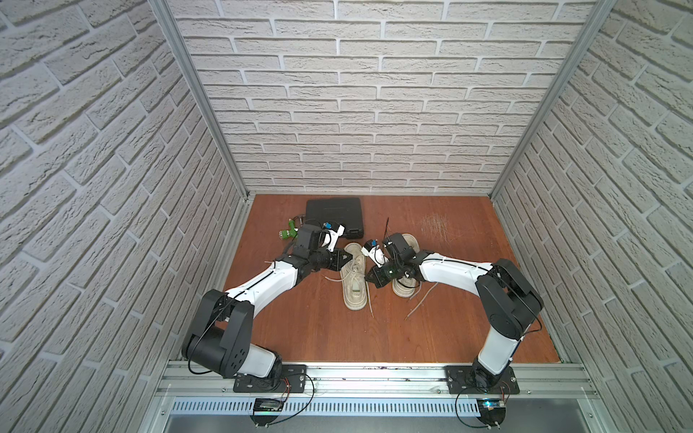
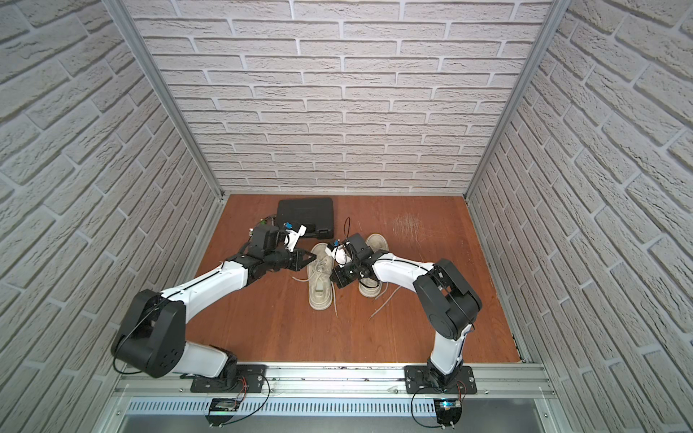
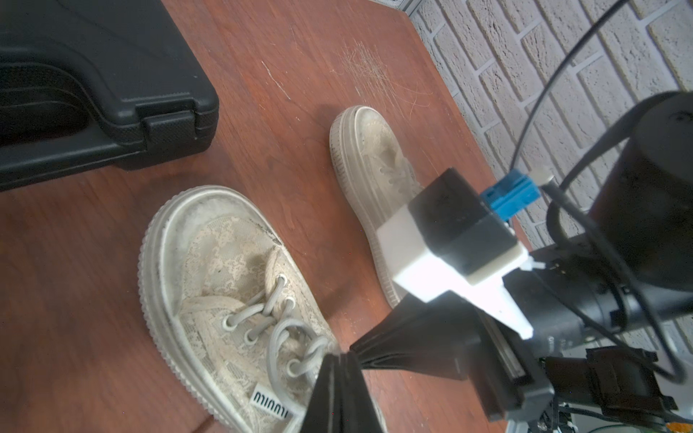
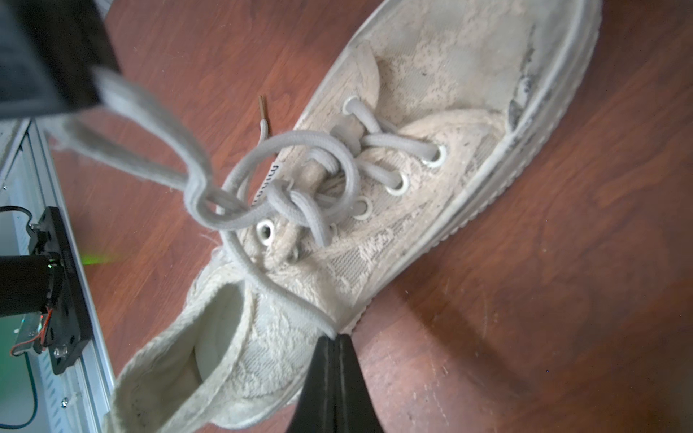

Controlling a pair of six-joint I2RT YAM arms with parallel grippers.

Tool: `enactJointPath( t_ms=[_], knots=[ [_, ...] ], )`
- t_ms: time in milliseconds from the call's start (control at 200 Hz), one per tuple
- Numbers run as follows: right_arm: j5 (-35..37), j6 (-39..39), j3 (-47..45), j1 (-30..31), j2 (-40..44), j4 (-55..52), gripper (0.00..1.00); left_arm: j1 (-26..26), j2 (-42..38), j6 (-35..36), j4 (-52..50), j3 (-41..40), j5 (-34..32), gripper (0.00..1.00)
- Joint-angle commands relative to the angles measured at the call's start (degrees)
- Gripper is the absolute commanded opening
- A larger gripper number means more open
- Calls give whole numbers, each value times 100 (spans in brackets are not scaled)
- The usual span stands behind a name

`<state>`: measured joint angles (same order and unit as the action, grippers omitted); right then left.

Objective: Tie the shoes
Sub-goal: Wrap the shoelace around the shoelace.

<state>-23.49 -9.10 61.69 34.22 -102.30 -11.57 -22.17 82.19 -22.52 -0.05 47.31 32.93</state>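
Two worn off-white shoes lie side by side on the wooden floor in both top views. Both grippers work over the left shoe (image 1: 354,279) (image 3: 210,270) (image 4: 431,123). The right shoe (image 1: 403,290) (image 3: 371,157) lies mostly under my right arm. My left gripper (image 1: 350,258) (image 3: 339,356) is shut, and a flattened loop of cream lace (image 4: 142,123) comes out of it above the shoe. My right gripper (image 1: 368,278) (image 4: 335,337) is shut on a lace strand (image 4: 277,292) that runs from the loose knot (image 4: 300,206) over the shoe's side. The two gripper tips are about a shoe's width apart.
A black plastic case (image 1: 335,217) lies at the back left, with a small green object (image 1: 288,232) beside it. Loose lace ends (image 1: 422,301) trail on the floor near the right shoe. Brick-pattern walls close three sides, and a metal rail (image 1: 375,375) runs along the front.
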Motion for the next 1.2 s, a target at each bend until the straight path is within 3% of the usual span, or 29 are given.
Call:
enactJointPath(
  t_ms=[0, 280, 530, 820, 1195],
  knots=[
    [63, 72, -70, -111, 448, -143, 3, 45, -190, 132, -2, -99, -132, 0],
    [-162, -215, -289, -281, 798, 5, 3, -15, -386, 326, 31, -263, 7, 0],
    [-394, -695, 126, -284, 732, -123, 3, -509, -507, 381, 23, -439, -157, 0],
    [-220, -696, 578, -127, 390, -354, 3, -1071, -351, 292, 125, -532, -427, 0],
    [-202, -509, 1007, 107, -7, -508, 3, -1201, -81, 51, 517, -714, -354, 0]
  ],
)
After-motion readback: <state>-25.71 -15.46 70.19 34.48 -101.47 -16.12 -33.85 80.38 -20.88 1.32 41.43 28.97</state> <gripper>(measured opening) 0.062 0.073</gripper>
